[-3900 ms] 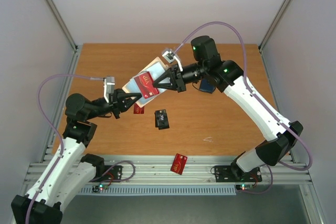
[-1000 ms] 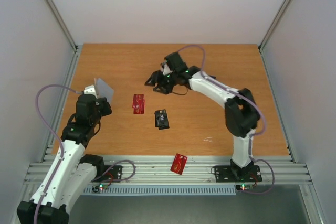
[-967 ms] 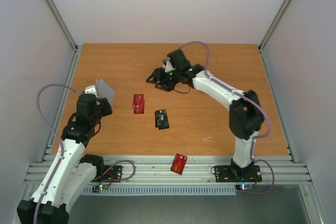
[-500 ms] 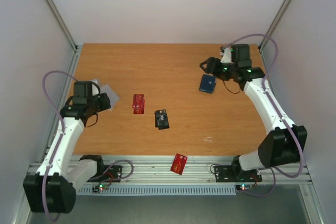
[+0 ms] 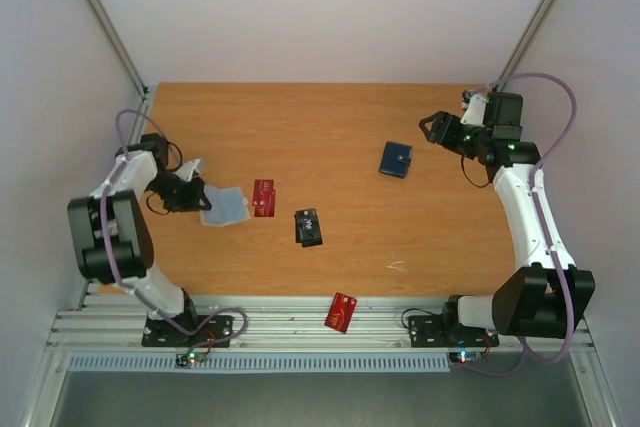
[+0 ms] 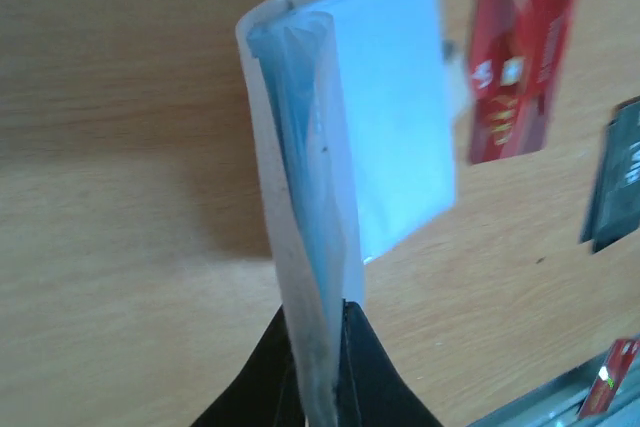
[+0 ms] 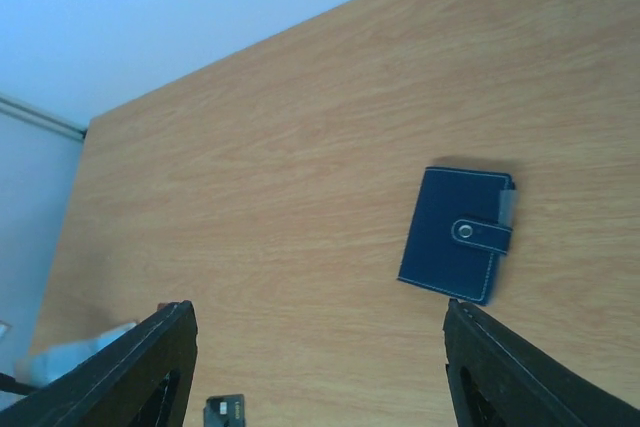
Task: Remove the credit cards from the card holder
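The card holder (image 5: 224, 205), pale beige with grey-blue sleeves, hangs low over the table's left side, and my left gripper (image 5: 198, 196) is shut on its edge. In the left wrist view the holder (image 6: 390, 137) stands edge-on, pinched between the black fingers (image 6: 365, 367). One red card (image 5: 264, 197) lies just right of it, seen also as a red card (image 6: 515, 67). A black card (image 5: 308, 226) lies nearer the middle. A second red card (image 5: 342, 311) rests on the front rail. My right gripper (image 5: 433, 130) hangs open and holds nothing at the far right.
A small dark blue wallet (image 5: 396, 159) with a snap tab lies left of the right gripper, and shows as the wallet (image 7: 455, 235) between the spread fingers. Metal rails (image 5: 300, 332) run along the near edge. White walls enclose the table.
The right arm has swung from the middle to the far right and its jaws have widened. The left arm has turned and carried the holder a little left and lower, beside the red card.
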